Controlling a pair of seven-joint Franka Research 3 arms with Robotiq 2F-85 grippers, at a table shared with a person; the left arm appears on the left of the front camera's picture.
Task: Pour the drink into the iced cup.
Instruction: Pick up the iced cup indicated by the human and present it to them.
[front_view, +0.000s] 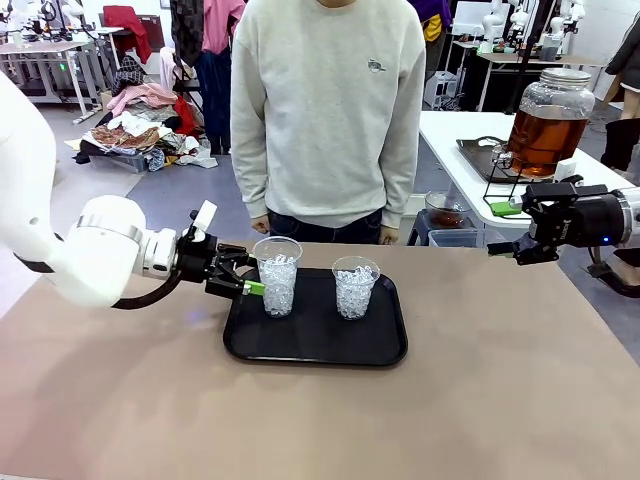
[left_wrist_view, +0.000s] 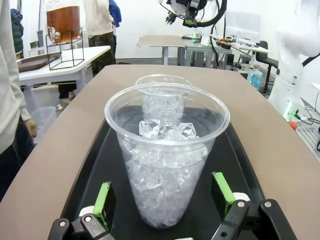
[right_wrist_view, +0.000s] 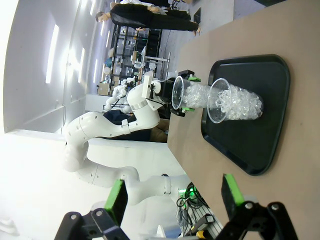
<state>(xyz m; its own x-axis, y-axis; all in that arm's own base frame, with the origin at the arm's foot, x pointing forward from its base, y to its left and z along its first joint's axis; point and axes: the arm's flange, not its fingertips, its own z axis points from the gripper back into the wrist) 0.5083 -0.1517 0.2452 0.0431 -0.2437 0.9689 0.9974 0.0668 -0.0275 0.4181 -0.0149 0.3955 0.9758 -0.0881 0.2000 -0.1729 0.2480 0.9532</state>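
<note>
Left tool (front_view: 248, 274): jaws apart, set around the left-hand clear plastic cup of ice cubes (front_view: 277, 276). In the left wrist view a green pad (left_wrist_view: 104, 202) stands on each side of the cup's lower wall, with a gap showing on both sides. No contact seen, nothing clamped.

Right tool (front_view: 502, 230): jaws apart and empty, hanging in the air above the right edge of the brown desk (front_view: 500, 380), well apart from the cups. Its fingers point across toward them.

Second clear plastic cup of ice cubes (front_view: 355, 288): just beside the first, on its right, not touching it. Both cups are upright on the flat black rectangular tray (front_view: 315, 350), which lies at the middle of the desk.

Drink (front_view: 545, 135): translucent amber-brown liquid filling most of the big round lidded glass jar (front_view: 566, 78). The jar sits on a black wire stand (front_view: 500, 195) on a white side desk (front_view: 450, 135) beyond the far right corner, well apart from the tray.

Person in a pale grey sweatshirt (front_view: 325, 110): stands at the far edge of the desk behind the tray, arms hanging down.
</note>
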